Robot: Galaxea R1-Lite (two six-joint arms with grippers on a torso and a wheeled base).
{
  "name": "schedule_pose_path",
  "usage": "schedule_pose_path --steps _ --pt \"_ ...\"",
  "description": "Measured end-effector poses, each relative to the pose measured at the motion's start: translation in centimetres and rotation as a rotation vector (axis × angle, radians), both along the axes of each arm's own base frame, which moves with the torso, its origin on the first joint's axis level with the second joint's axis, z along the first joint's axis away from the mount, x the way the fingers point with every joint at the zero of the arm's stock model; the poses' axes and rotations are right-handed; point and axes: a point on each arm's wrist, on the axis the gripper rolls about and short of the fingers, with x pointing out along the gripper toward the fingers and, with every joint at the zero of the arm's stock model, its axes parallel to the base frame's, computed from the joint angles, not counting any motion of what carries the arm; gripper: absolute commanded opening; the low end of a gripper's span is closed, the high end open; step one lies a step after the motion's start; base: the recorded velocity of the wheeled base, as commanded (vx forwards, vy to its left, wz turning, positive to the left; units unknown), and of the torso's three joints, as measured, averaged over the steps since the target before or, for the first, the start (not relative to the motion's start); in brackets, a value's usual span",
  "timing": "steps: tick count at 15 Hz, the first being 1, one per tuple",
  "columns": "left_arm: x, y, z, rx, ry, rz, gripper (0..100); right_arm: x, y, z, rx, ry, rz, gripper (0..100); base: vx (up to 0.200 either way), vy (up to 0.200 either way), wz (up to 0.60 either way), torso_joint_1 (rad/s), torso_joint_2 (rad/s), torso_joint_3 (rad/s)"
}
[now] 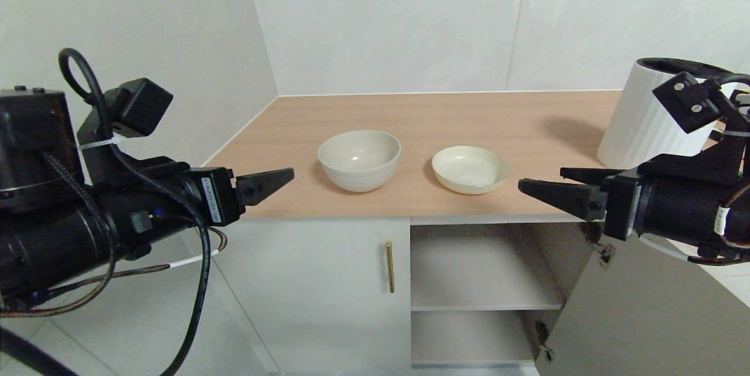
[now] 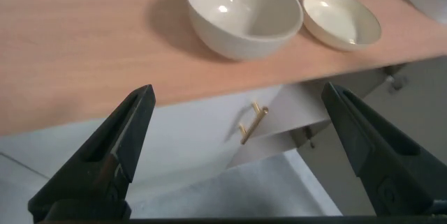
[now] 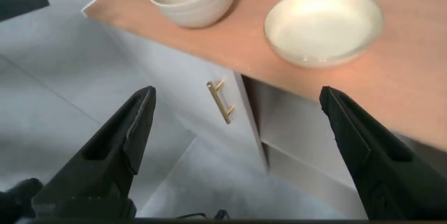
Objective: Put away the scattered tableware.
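So far we are making no headway on the putting-away itself: both pieces are sitting untouched on the light wooden countertop [image 1: 445,112]. Our left gripper [image 1: 284,177] is hovering to the left of the deep, ribbed, off-white ceramic bowl [image 1: 359,159], off the counter's front edge, its jaws spread wide and holding nothing. That bowl is resting upright near the front edge. Just to its right, and apart from it, the shallow cream ceramic dish [image 1: 470,168] is lying. Beyond the dish, well right of the bowl, our right gripper [image 1: 540,178] is hanging with its jaws likewise parted and empty.

We are judging that both pieces are waiting to go into the white cabinet's open compartment [image 1: 480,270], below and right of the bowl. Directly below the bowl, the closed white door with its brass bar handle [image 1: 389,266] is blocking nothing. Far right of the bowl, a tall white ribbed container [image 1: 638,124] is standing on the counter. Beneath it, the swung-open cabinet door [image 1: 644,317] is likely crowding the right arm's way down.
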Motion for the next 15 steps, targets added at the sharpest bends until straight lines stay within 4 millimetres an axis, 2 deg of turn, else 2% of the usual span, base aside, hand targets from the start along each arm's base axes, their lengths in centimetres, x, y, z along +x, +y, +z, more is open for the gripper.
schedule_pose_path --steps 4,8,11,13,15 --pt "1.8 -0.4 1.0 -0.065 0.014 0.028 100 1.9 0.3 -0.3 -0.024 -0.044 -0.014 100 0.0 0.0 0.0 0.009 -0.02 -0.01" --pt "4.0 -0.8 2.4 -0.027 0.159 0.064 100 6.1 1.2 1.2 -0.043 0.019 -0.134 100 0.0 0.0 0.0 0.0 0.0 0.0" --pt "5.5 -0.9 3.9 -0.05 0.292 0.146 100 8.8 1.4 1.2 -0.019 0.079 -0.287 100 0.0 0.0 0.0 0.0 0.0 0.0" --pt "7.4 -1.6 3.9 -0.074 0.293 0.235 100 10.0 1.7 0.6 -0.034 0.088 -0.359 100 0.0 0.0 0.0 0.0 0.0 0.0" --pt "9.6 -2.9 3.1 -0.048 0.243 0.381 100 10.6 1.9 0.1 -0.04 0.096 -0.372 100 0.0 0.0 0.0 0.0 0.0 0.0"
